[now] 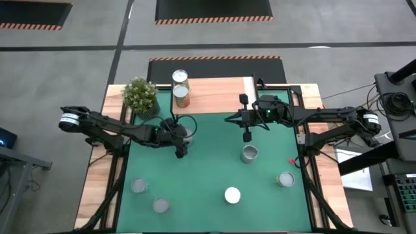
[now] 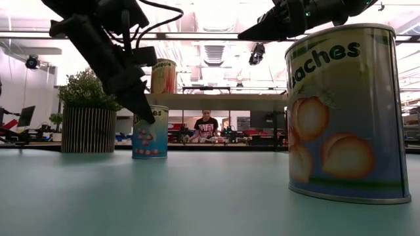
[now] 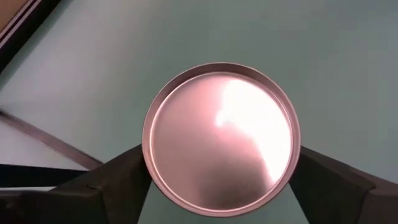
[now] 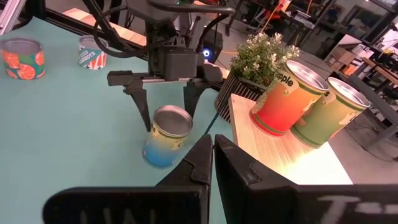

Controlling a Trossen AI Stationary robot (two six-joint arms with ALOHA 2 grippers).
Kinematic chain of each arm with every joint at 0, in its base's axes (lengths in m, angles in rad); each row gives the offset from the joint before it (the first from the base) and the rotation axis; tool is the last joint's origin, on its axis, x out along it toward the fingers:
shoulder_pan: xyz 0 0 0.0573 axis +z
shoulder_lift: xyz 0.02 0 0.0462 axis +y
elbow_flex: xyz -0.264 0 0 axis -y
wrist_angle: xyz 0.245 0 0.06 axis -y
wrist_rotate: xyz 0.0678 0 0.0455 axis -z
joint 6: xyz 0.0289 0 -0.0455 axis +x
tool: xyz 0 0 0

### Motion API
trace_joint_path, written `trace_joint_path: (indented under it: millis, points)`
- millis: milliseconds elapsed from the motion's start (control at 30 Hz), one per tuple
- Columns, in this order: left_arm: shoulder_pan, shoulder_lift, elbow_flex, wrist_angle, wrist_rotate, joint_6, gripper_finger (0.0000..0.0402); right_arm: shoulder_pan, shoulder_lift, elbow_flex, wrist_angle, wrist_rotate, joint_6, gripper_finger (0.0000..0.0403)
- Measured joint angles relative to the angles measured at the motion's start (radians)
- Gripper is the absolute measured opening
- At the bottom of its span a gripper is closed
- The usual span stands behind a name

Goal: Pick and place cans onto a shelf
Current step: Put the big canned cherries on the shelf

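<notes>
Peach can (image 2: 346,111) nearest low camera, upright on green worktop (image 1: 208,175). Four more cans near front edge: (image 1: 139,187), (image 1: 160,205), (image 1: 232,195), (image 1: 285,179); one mid-worktop (image 1: 249,154). Left hand (image 1: 181,148) spread, fingers (image 3: 118,186) straddling blue can (image 4: 165,135), which stands on worktop before shelf (image 1: 214,94). Right hand (image 1: 247,136) pressed together, empty, above mid-worktop. Two cans on shelf: (image 1: 181,96), (image 1: 180,78). Plant (image 1: 141,96) at shelf's left end.

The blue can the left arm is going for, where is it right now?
In the high view the blue can stands on the green table, left of centre, between the left gripper's open fingers, just in front of the shelf and plant.
</notes>
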Motion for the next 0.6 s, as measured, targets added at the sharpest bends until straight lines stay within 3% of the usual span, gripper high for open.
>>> trace_joint_path:
  millis: [133,300,600]
  points:
    - [0.000,0.000,0.016,0.000,0.035,0.003,0.0291,0.000,0.000,0.000,0.000,0.000,0.000,0.0009]
    - [-0.001,-0.004,0.076,-0.005,0.100,0.021,0.0292,0.000,0.000,0.000,0.000,0.004,0.003,0.0009]
    - [0.002,-0.007,0.386,-0.256,0.136,0.139,0.0301,0.000,-0.028,-0.001,-0.066,0.098,-0.031,0.0009]
